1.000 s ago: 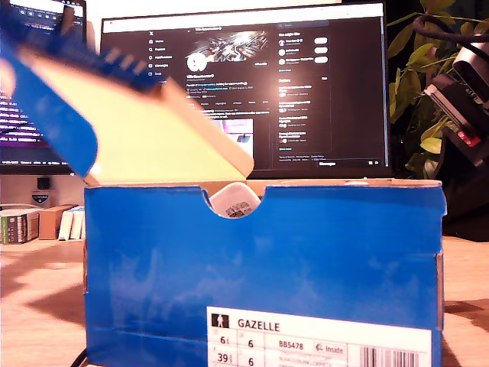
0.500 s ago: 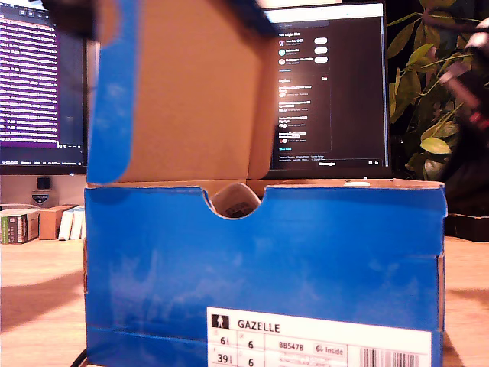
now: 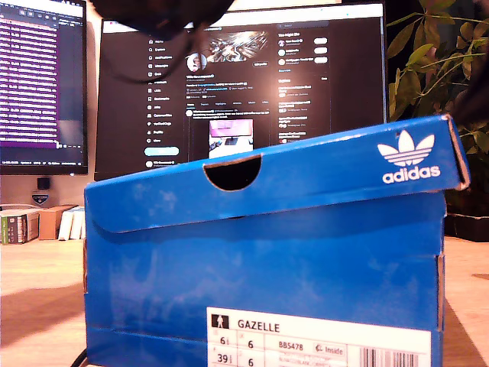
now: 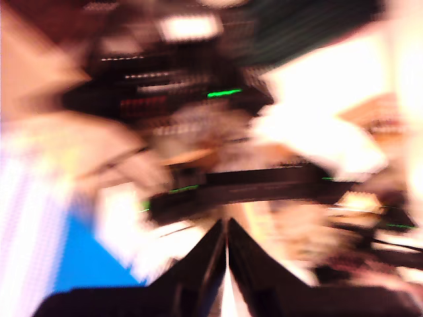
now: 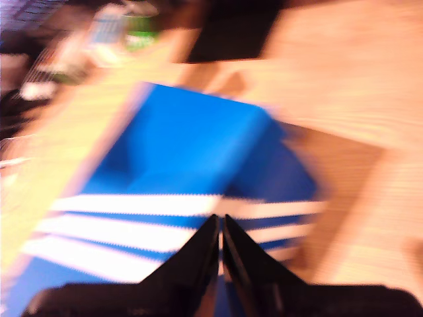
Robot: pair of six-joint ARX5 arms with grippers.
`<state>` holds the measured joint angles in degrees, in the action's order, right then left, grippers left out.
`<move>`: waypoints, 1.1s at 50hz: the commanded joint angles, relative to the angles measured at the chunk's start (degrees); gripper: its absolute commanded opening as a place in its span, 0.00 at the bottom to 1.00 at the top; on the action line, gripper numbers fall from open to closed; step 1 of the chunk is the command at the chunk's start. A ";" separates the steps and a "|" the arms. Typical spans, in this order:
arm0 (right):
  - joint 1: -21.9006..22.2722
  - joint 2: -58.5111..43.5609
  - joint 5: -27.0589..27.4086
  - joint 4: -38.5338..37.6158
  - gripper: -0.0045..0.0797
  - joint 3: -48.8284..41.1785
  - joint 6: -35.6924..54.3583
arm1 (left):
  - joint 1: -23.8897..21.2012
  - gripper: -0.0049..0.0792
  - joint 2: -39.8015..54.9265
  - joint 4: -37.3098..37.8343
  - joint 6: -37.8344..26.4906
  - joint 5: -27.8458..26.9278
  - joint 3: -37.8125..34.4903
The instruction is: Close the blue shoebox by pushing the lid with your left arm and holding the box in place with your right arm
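The blue shoebox [image 3: 260,260] fills the exterior view, its white size label [image 3: 321,336] facing the camera. Its lid [image 3: 306,172] lies down over the box but tilted, with the end at the exterior view's right sitting higher. In the second wrist view my second gripper [image 5: 221,231] is shut, hovering just above the striped blue lid [image 5: 192,152]. The first wrist view is heavily blurred; my first gripper [image 4: 227,241] looks shut with nothing in it, a blue patch [image 4: 92,261] beside it. A dark blurred arm [image 3: 160,11] hangs above the box.
Two lit monitors [image 3: 244,84] stand behind the box. A leafy plant [image 3: 428,69] is at the exterior view's right, and small books [image 3: 38,222] sit at its left. The wooden table [image 3: 38,306] runs around the box.
The lid swung from upright down onto the box. The arm seen earlier at the exterior view's right has left that spot. A dark arm now shows at the top.
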<state>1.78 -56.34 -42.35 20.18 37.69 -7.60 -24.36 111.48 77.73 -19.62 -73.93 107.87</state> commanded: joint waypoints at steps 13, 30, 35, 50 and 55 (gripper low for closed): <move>-6.56 -0.09 -2.14 1.90 0.04 0.20 0.20 | 8.92 0.04 -3.89 -0.50 -2.86 7.82 0.61; -11.56 -2.05 2.19 1.84 0.04 0.20 1.51 | 13.84 0.04 -4.61 -0.55 -2.93 8.70 0.61; -12.59 -3.61 3.08 1.86 0.04 0.20 1.92 | 14.60 0.04 -4.61 -0.55 -2.97 8.90 0.61; -16.94 -9.05 9.51 2.12 0.04 0.20 6.16 | 16.20 0.04 -4.79 -0.52 -3.50 8.96 0.61; -17.35 -8.37 10.43 0.63 0.04 0.22 7.50 | 16.39 0.04 -5.53 -0.63 -5.38 9.53 0.61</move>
<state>-15.27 -64.58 -32.62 21.50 38.11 -1.37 -8.08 106.98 77.38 -23.09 -64.40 107.90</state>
